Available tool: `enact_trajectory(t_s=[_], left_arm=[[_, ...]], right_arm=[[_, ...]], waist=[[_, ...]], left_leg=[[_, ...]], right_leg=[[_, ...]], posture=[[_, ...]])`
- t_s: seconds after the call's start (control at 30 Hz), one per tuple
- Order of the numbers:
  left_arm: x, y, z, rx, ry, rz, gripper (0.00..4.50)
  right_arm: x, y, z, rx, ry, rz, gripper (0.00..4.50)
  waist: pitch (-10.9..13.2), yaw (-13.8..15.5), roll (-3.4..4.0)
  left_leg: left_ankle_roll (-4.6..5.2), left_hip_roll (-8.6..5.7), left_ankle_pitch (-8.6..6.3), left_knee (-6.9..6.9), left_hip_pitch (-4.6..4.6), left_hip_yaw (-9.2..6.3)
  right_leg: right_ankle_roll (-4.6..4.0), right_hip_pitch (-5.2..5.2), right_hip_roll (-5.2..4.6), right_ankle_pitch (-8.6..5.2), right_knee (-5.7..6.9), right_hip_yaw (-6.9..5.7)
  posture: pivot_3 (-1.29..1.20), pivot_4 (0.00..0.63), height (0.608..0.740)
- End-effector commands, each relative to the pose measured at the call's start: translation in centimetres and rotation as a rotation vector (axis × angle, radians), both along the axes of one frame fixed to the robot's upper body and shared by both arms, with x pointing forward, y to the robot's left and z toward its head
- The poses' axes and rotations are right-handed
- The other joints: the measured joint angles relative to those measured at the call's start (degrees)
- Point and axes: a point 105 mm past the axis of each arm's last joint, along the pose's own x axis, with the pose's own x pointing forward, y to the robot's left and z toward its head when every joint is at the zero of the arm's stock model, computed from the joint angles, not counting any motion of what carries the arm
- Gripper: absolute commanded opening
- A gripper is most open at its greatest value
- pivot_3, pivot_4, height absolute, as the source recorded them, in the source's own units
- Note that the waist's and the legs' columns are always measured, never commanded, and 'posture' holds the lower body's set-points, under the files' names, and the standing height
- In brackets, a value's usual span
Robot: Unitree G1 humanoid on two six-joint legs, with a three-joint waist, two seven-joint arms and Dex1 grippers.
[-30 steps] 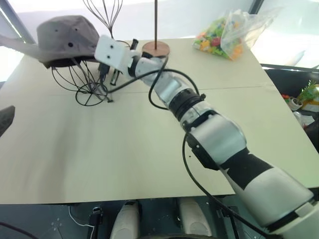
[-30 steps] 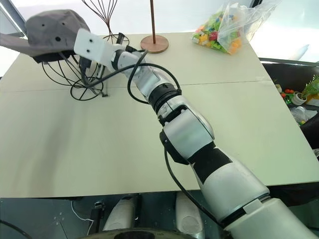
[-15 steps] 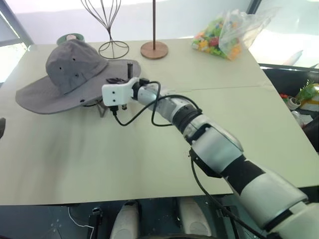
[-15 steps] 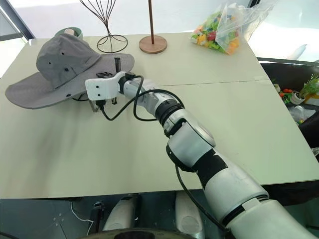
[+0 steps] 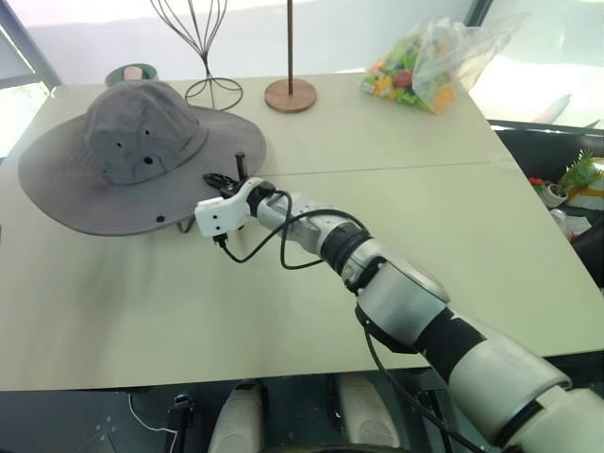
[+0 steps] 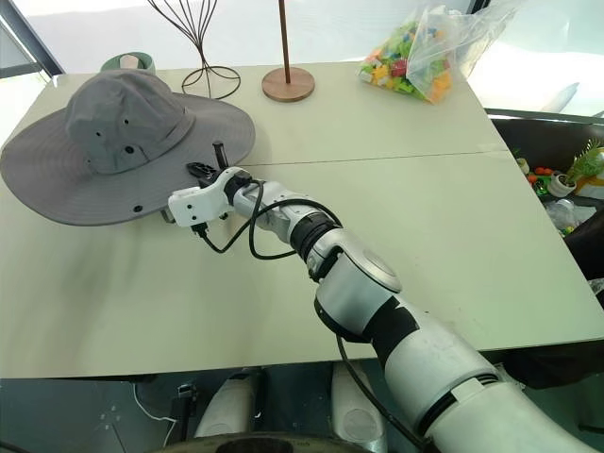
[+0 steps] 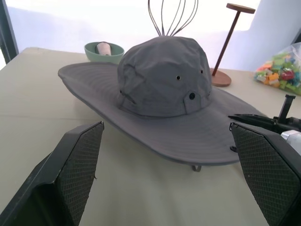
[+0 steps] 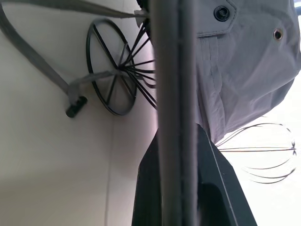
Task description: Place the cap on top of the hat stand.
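Right gripper (image 6: 209, 172): its 2 black fingers are pinched together on the near edge of the cap's brim; the right wrist view shows the brim as a band clamped between them. The gripper lies low and roughly level over the table (image 6: 453, 217), pointing toward the robot's left, at the brim's edge.

Left gripper (image 7: 167, 179): spread wide, nothing between its 2 pads (image 7: 84, 155). It hangs apart from the cap on the robot's left side, looking across the table at it.

The cap (image 6: 118, 142) sits crown up, brim spread flat all round and drooping close to the table. The hat stand (image 8: 113, 75) is under it: the right wrist view catches its ring base and wire ribs rising into the crown. From the head views the stand is hidden by the brim.

Key relation: cap lies directly ahead and to the left of the right gripper, touching it; no long axis, the cap is round. Right arm is the nearer one, already in contact.

Judgement: the placement looks essentially made. The remaining move would be to let go of the brim and draw back along the gripper's own line, without dragging the fabric or tipping the light wire stand.

Behind: taller wire stand (image 6: 193, 38), pole on wooden base (image 6: 288, 80), green bowl (image 7: 103, 49), bag of coloured pieces (image 6: 425, 57).
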Motion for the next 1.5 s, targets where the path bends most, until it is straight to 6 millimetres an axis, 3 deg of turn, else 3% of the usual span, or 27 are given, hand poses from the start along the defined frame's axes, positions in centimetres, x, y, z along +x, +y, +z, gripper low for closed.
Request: enact_trajectory(t_s=[0.03,0.13,0.23,0.47,0.73,0.97,1.1,1.23,1.4,1.5], left_arm=[[-0.2,0.1,0.9,0.027,-0.035,0.006,4.50],[0.0,0.0,0.7,0.026,-0.032,0.002,4.50],[0.2,-0.1,0.7,0.027,-0.031,-0.005,4.50],[0.8,-0.3,0.7,0.027,-0.032,-0.022,4.50],[1.6,-0.4,0.4,0.027,-0.017,-0.047,4.50],[2.4,0.0,0.2,0.038,0.000,-0.057,4.50],[2.0,0.9,-0.5,0.063,0.038,-0.036,4.50],[0.9,2.5,-0.8,0.101,0.062,0.011,4.50],[-0.5,4.1,-1.5,0.148,0.103,0.049,4.50],[-1.3,4.6,-2.0,0.174,0.130,0.056,4.50]], right_arm=[[-0.8,1.4,2.9,0.003,-0.142,0.056,0.03],[-0.8,1.3,3.3,-0.021,-0.199,0.064,0.03],[-0.8,1.3,3.0,-0.019,-0.164,0.071,0.93],[-0.8,0.8,2.1,-0.026,-0.109,0.079,4.47],[-0.1,-2.8,2.3,-0.102,-0.188,0.090,4.47],[-2.3,-9.1,2.1,-0.196,-0.175,0.166,4.47],[-3.6,-14.7,3.4,-0.154,0.015,0.114,4.47],[-4.7,-19.7,4.9,-0.031,0.433,0.044,4.47],[-4.9,-23.5,9.3,0.203,0.830,0.058,4.47],[-4.8,-25.8,10.7,0.258,0.995,0.063,4.47]], waist=[[0.0,0.0,0.00],[0.0,0.0,0.00],[0.0,0.0,-0.01],[0.0,0.1,-0.01],[0.0,0.6,-0.05],[-0.1,0.5,-0.10],[0.0,0.5,-0.08],[0.0,0.5,-0.09],[0.0,0.6,-0.06],[0.0,0.7,-0.06]], left_leg=[[0.00,0.00,0.00,0.00,0.00,0.00],[0.00,0.00,0.00,0.00,0.00,0.00],[0.00,0.00,0.00,0.00,0.00,0.00],[0.00,0.00,0.00,0.00,0.00,0.00],[-0.01,-0.01,0.01,0.02,0.00,0.00],[-0.01,-0.01,0.01,0.02,0.00,0.00],[0.00,-0.01,0.01,0.04,0.00,0.01],[0.01,0.02,0.00,0.05,0.07,0.04],[0.03,0.05,-0.01,0.08,0.15,0.04],[0.03,0.05,-0.01,0.09,0.14,0.05]], right_leg=[[0.00,0.00,0.00,0.00,0.00,0.00],[0.00,0.00,0.00,0.00,0.00,0.00],[0.00,0.00,0.00,0.00,0.00,0.00],[0.00,0.00,0.00,0.00,0.00,0.00],[0.00,0.03,-0.01,0.01,-0.01,0.00],[0.01,0.06,-0.01,0.01,-0.02,-0.01],[0.01,0.11,-0.01,0.01,-0.04,-0.01],[0.01,0.19,-0.01,0.01,-0.06,-0.01],[-0.01,0.30,0.00,0.00,-0.08,-0.02],[-0.12,0.31,0.00,-0.06,-0.16,-0.04]], posture=[[0.00,0.150,0.740],[0.00,0.150,0.740],[0.00,0.150,0.740],[0.00,0.150,0.740],[0.00,0.150,0.740],[0.00,0.150,0.740],[0.00,0.150,0.740],[0.00,0.150,0.740],[0.00,0.150,0.740],[0.00,0.150,0.740]])
